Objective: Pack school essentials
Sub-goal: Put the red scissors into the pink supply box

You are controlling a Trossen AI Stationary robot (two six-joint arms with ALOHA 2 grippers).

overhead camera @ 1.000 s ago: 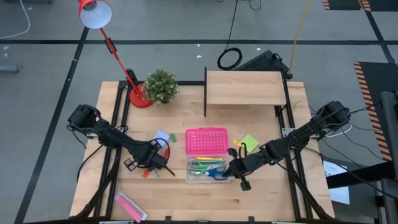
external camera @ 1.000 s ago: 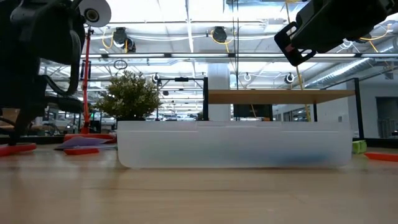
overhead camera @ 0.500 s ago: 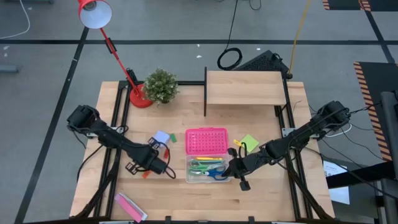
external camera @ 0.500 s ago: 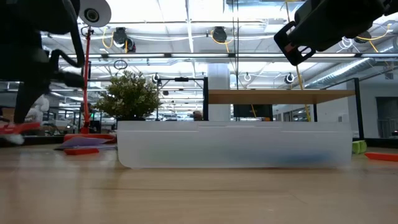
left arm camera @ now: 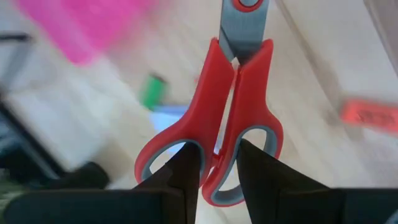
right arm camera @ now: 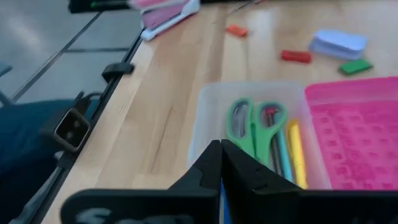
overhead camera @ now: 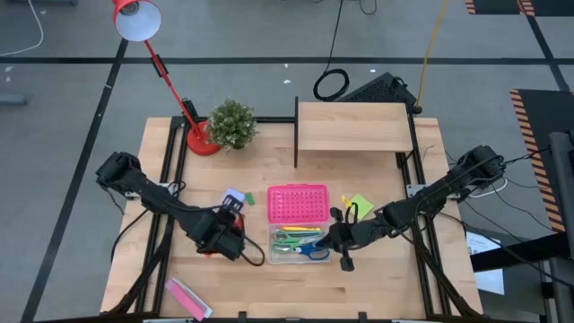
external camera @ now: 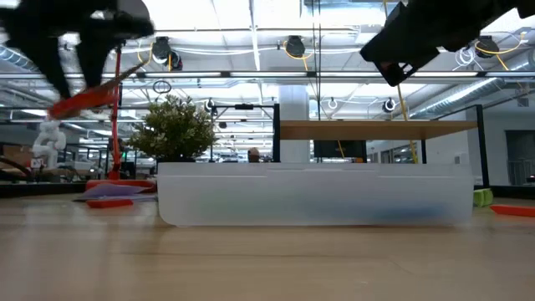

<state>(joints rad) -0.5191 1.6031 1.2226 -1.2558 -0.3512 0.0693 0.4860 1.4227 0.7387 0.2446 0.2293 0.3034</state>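
Left gripper (left arm camera: pixel 214 171), lower left of centre in the high view, is clamped on the red-handled scissors (left arm camera: pixel 227 118), raised off the table, blades pointing away from it. Right gripper (right arm camera: pixel 221 165) hangs with fingers pressed together over the clear box (overhead camera: pixel 299 244), lower centre, which holds one pair of green-handled scissors (right arm camera: pixel 254 124).

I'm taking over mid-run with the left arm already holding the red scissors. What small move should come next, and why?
Probably carry the left gripper, shut on the red scissors, sideways toward the right gripper, to hand them over. The low view shows the scissors lifted off the table, and the high view shows green scissors already inside the clear box. The right gripper sits at the box's far edge, so approach carefully.
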